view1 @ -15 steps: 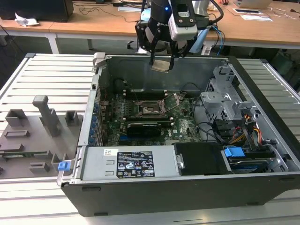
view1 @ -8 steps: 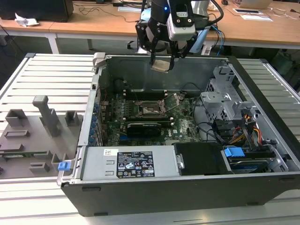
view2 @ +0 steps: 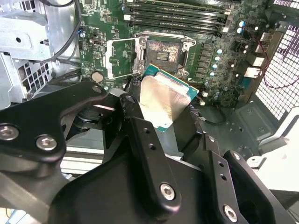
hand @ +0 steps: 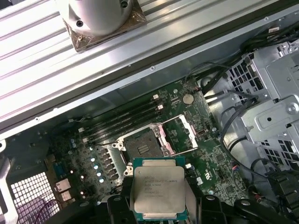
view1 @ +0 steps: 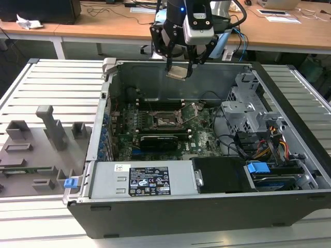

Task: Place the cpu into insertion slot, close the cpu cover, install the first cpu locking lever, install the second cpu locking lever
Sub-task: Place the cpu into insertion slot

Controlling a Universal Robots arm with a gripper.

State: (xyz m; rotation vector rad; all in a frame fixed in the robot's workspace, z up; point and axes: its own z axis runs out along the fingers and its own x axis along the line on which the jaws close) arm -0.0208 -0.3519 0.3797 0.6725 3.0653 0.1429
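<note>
My gripper hangs above the open computer case, shut on the cpu, a flat square chip with a silvery-tan face and green edge. The chip also shows between the black fingers as cpu and cpu in both wrist views. Well below it lies the insertion slot, a dark square socket on the green board, seen too as slot and slot. The cpu cover stands swung open beside the socket; it appears as a silvery frame, cover, in the second wrist view.
The case's far wall is just behind the gripper. A long black card sits in front of the socket, a grey drive cage with cables at the exterior view's right, the power supply at the front. Grey fixtures stand left.
</note>
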